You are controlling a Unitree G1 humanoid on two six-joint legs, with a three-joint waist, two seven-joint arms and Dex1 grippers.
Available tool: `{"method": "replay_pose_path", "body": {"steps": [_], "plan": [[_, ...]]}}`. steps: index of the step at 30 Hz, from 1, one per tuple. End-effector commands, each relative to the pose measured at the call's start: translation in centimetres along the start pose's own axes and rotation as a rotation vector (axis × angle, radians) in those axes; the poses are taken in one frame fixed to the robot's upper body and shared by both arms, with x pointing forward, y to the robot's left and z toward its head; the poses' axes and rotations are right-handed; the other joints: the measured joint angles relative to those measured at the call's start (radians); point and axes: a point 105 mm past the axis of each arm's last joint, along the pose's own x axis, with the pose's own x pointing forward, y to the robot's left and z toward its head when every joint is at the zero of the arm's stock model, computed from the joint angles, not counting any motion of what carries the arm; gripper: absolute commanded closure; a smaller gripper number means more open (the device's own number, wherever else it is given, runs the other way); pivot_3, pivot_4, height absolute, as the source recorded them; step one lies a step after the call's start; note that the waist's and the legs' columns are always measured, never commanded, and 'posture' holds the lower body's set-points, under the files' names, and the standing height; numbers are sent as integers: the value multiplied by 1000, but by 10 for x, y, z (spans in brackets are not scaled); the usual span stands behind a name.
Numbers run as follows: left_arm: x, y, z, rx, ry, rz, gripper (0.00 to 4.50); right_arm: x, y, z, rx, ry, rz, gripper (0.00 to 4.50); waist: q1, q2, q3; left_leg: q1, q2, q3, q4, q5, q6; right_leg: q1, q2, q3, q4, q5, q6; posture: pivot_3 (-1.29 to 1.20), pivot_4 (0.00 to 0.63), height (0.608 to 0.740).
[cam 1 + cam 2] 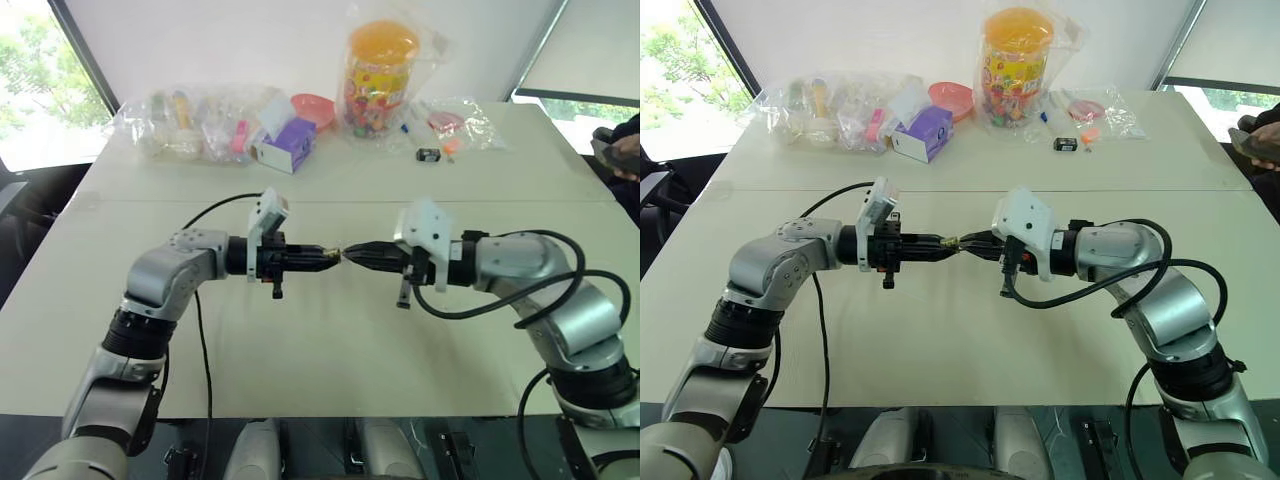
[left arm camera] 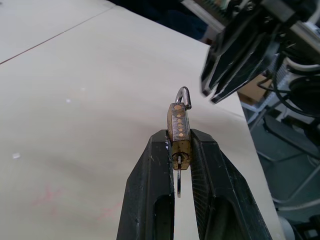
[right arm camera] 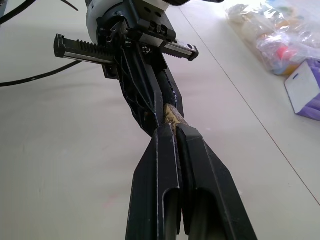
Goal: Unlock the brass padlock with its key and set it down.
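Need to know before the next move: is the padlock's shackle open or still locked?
Open. The brass padlock sits clamped in the left gripper, key in its keyhole. Its shackle shows as a hook, with the short leg's free end out of the body.

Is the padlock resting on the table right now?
No, the brass padlock is held up above the table, clamped between the left hand's fingers.

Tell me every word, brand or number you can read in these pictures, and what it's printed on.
None can be read.
Candy jar: colourful label print, too small to read.
Purple box: white tag, no legible text.
Brass padlock: only round rivets, no lettering visible.
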Motion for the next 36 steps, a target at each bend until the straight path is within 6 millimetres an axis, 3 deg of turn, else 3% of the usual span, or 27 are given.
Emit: {"method": "replay_pose_path", "body": {"steps": [1, 8, 15, 25, 36], "plan": [[0, -10, 11, 40, -24, -44, 4500, 2, -5, 3, -44, -15, -22, 4430, 0, 0, 0, 0, 0, 0, 0, 0, 0, 0, 0, 0, 0, 0, 0, 0, 150, 740], [-3, -25, 10, 48, -4, -113, 4500, 3, -15, -17, -44, 26, -56, 4430, 0, 0, 0, 0, 0, 0, 0, 0, 0, 0, 0, 0, 0, 0, 0, 0, 150, 740], [-4, -13, 14, 45, -20, -45, 4500, 4, -2, -16, -43, 16, -15, 4430, 0, 0, 0, 0, 0, 0, 0, 0, 0, 0, 0, 0, 0, 0, 0, 0, 150, 740], [-2, -9, 14, 39, -25, -38, 4500, 3, 5, -14, -62, 23, -7, 4430, 0, 0, 0, 0, 0, 0, 0, 0, 0, 0, 0, 0, 0, 0, 0, 0, 150, 740], [-4, -5, 10, 60, -14, 1, 4500, -25, 4, -56, -131, 199, -54, 4430, 1, 0, 0, 0, 0, 0, 0, 0, 0, 0, 1, 0, -1, 0, 0, 0, 150, 740]]}}
